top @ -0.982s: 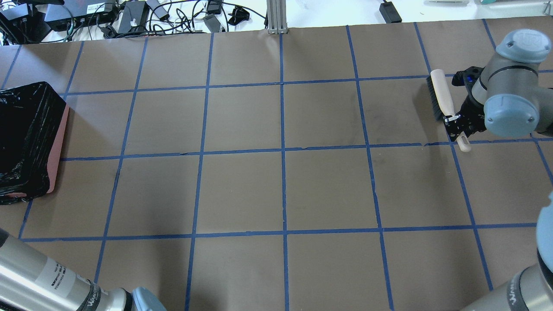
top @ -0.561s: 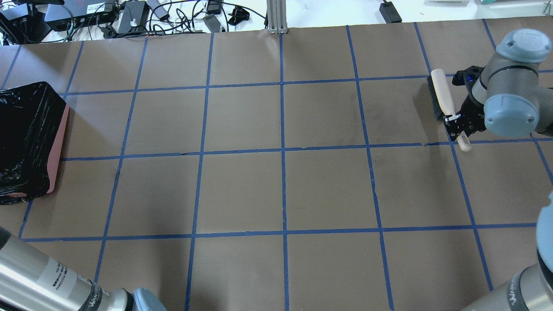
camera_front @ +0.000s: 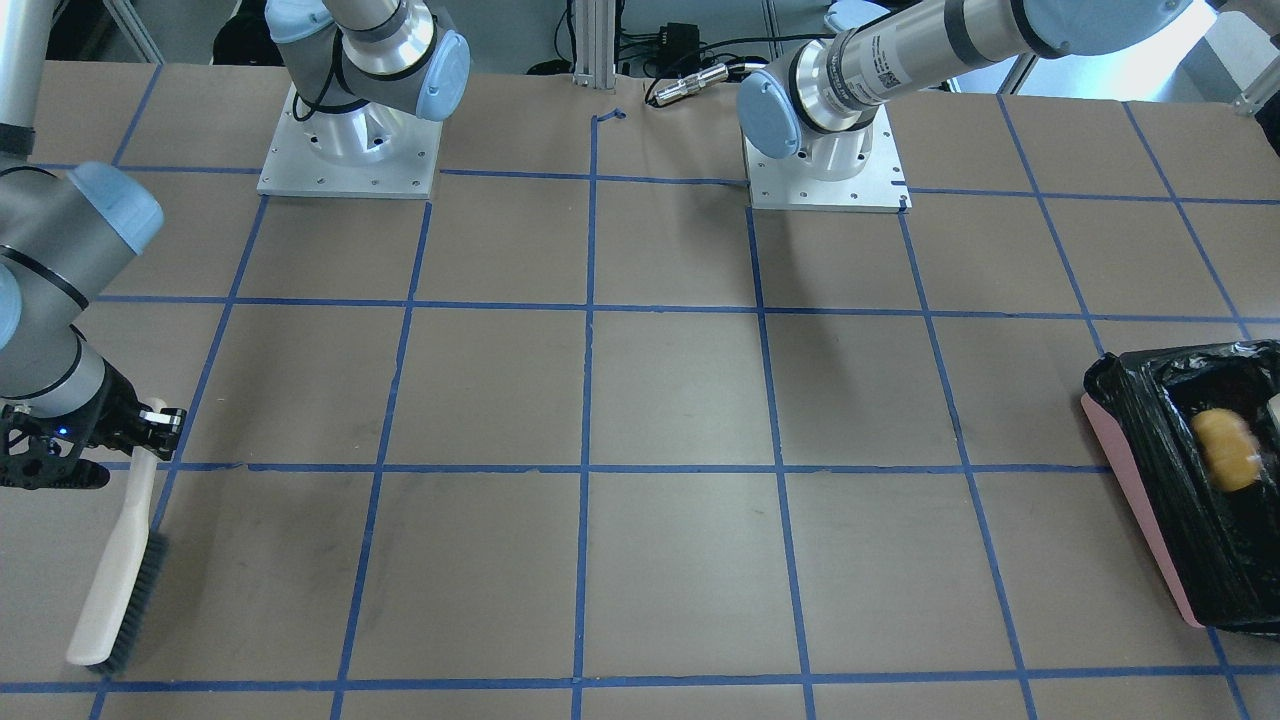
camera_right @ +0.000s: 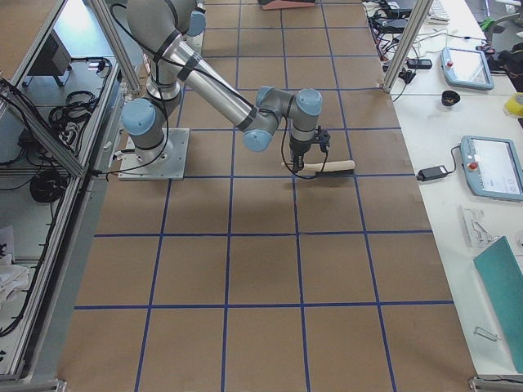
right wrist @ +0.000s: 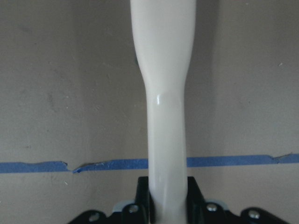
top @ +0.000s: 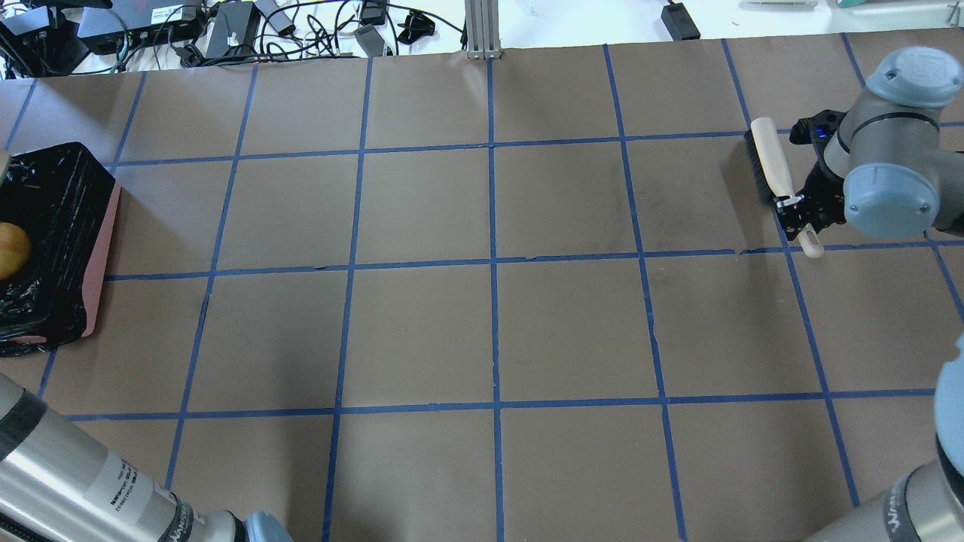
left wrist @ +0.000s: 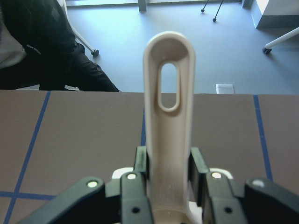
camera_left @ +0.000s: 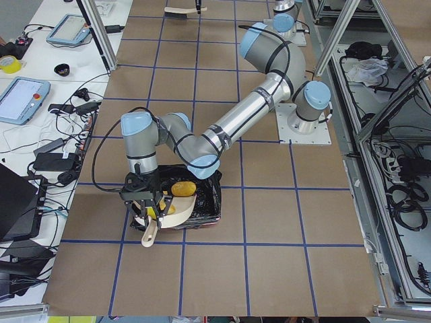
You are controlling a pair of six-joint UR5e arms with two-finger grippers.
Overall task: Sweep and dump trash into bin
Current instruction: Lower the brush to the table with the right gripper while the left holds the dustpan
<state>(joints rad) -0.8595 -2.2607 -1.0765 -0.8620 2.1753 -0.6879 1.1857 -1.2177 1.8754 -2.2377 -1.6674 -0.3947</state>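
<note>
Two arms, two grippers, one bin (camera_front: 1150,450), one dustpan (camera_left: 174,210) and one brush (top: 770,158); of the trash we can make out two pieces. The left gripper (left wrist: 168,161) is clamped on the dustpan's handle, and the pan tips over the bin, which sits directly under and beside that gripper. The orange lump (camera_front: 1225,450) is just past the pan's lip from the gripper, over the black liner. It is blurred, so we cannot tell whether it rests there. A yellow bit (camera_left: 152,212) shows right beside the gripper's fingers. The left arm reaches out long across the table, wrist pointing down at the bin. The right gripper (top: 797,214) is clenched on the brush handle, well apart from the bin, with the brush head stretching away from it, low over the table. The right arm is folded at the elbow, wrist down.
</note>
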